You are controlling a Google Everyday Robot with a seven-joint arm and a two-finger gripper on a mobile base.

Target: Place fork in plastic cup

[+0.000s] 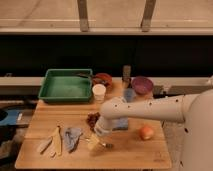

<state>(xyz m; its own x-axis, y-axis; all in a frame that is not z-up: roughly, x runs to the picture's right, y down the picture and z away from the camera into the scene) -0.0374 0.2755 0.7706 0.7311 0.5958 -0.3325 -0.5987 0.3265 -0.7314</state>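
Note:
My gripper [95, 142] hangs low over the wooden table, left of the middle near its front edge, with its fingers open and pointing down. A thin silver fork [105, 145] lies on the wood right at the fingertips; I cannot tell whether they touch it. The pale blue plastic cup [129, 94] stands upright toward the back, between the white cup [99, 92] and the purple bowl [142, 85]. My white arm reaches in from the right and hides part of the blue sponge [120, 124].
A green tray [67, 86] sits at the back left, with a reddish bowl [103, 79] beside it, and a dark bottle [126, 74] stands beside the purple bowl. An orange [146, 132] lies at the front right. Pale flat utensils [52, 143] and a grey-blue cloth [71, 137] lie at the front left.

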